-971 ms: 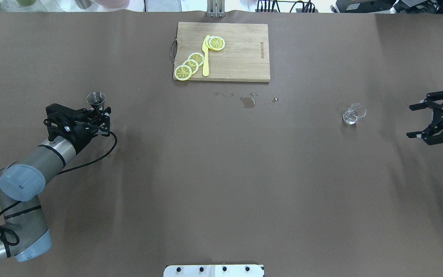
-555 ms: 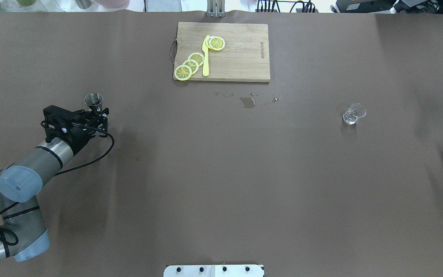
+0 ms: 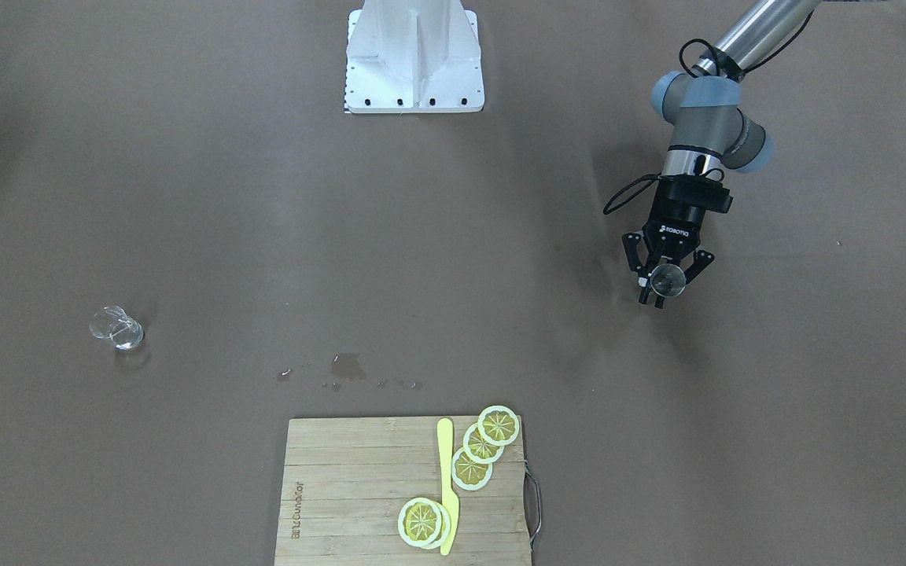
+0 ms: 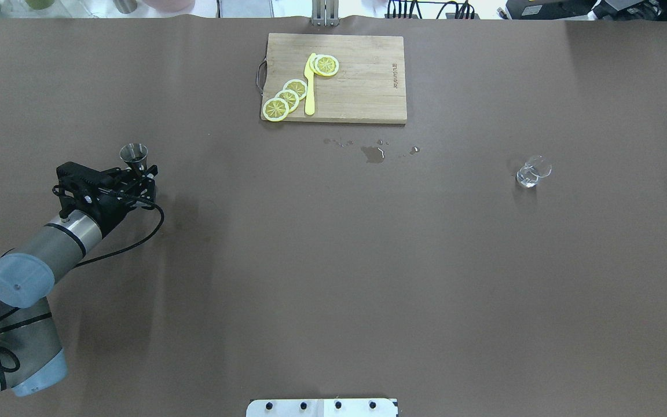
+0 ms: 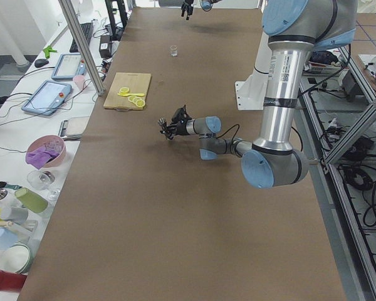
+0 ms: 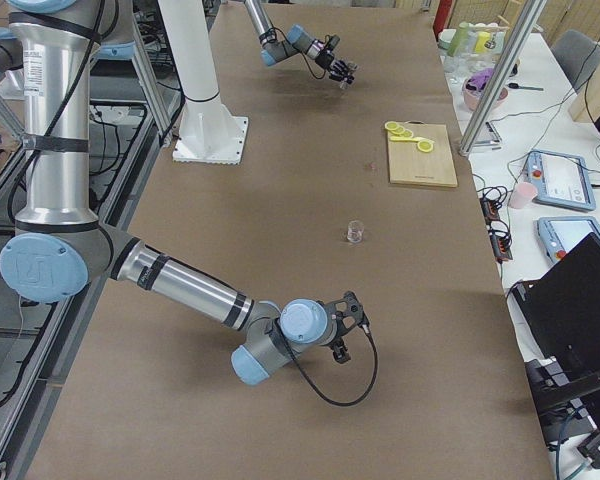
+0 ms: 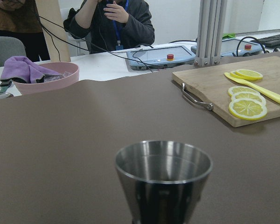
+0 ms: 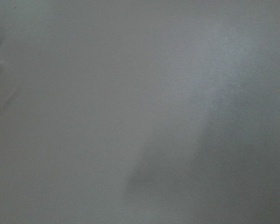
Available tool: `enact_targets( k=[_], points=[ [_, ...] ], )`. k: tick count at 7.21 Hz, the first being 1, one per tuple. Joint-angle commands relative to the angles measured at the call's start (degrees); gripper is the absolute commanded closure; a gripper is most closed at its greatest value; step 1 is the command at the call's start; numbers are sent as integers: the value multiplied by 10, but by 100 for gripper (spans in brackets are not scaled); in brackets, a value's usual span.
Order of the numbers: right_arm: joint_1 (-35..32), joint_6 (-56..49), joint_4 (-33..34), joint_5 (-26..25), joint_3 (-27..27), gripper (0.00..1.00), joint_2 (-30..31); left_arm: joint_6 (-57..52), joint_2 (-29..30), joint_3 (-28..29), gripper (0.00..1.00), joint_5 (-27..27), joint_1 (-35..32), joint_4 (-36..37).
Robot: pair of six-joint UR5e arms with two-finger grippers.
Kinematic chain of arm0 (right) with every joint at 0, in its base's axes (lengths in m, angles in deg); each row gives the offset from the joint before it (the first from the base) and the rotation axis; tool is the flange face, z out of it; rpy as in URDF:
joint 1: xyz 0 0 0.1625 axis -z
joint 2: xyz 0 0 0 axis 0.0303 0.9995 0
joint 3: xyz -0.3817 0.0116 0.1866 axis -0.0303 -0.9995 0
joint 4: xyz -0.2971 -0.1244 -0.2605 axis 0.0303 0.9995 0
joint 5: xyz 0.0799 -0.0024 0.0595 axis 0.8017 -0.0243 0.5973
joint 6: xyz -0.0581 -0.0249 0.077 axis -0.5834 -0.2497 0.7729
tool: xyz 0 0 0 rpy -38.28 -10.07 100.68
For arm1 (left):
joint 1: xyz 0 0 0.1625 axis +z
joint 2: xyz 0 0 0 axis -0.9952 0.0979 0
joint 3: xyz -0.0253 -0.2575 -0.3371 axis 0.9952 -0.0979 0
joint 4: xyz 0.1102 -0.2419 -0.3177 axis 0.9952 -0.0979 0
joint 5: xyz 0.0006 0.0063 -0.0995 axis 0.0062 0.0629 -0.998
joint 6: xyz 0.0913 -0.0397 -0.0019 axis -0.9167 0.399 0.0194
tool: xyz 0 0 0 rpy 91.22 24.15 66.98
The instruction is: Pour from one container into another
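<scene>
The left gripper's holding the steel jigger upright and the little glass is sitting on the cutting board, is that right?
Not quite. The left gripper holds the steel jigger upright, but the little glass sits on the table, well clear of the cutting board; the overhead view shows it.
</scene>
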State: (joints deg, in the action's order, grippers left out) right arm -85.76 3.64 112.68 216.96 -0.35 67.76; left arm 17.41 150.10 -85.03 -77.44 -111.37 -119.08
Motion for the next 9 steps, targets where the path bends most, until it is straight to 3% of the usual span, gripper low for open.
enact_targets(
  k=[1, 2, 4, 6, 9],
  points=[
    [-23, 4, 99, -14, 1, 0, 1, 0, -9, -1, 63, -1, 0, -10],
    [-26, 4, 138, -21, 3, 0, 1, 0, -9, -1, 57, -1, 0, -10],
    [-29, 4, 210, -30, 19, 0, -3, 0, -9, -2, 55, -1, 0, -11],
    [-31, 4, 303, -44, 20, 0, -47, 0, -9, -3, 50, -1, 0, -11],
    [-38, 4, 382, -103, 15, 0, -52, 0, -9, -6, 6, 1, 0, -15]
  ],
)
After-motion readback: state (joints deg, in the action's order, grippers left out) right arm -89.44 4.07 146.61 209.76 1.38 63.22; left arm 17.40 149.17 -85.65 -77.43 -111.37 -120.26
